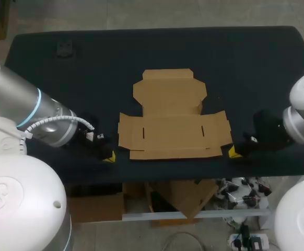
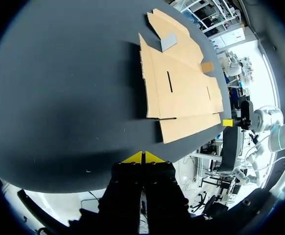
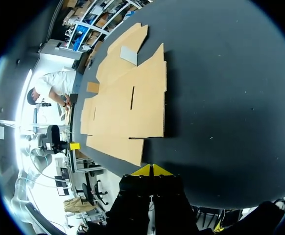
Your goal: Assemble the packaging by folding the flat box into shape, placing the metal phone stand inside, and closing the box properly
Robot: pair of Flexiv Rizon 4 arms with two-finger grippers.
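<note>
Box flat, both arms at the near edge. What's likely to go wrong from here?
1. The flat box lies flush on the table and both jaws are shut: a side-on nudge may slide the sheet instead of lifting a flap.
2. Its near flap sits close to the table's front edge, so a slide could push it off.
3. The small dark object at the far left, possibly the stand, lies far from the box.

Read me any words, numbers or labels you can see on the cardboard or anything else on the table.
None: the flat brown cardboard box shows plain card with no print.
The small dark object at the far corner of the black table is too small to show any marking.
</note>
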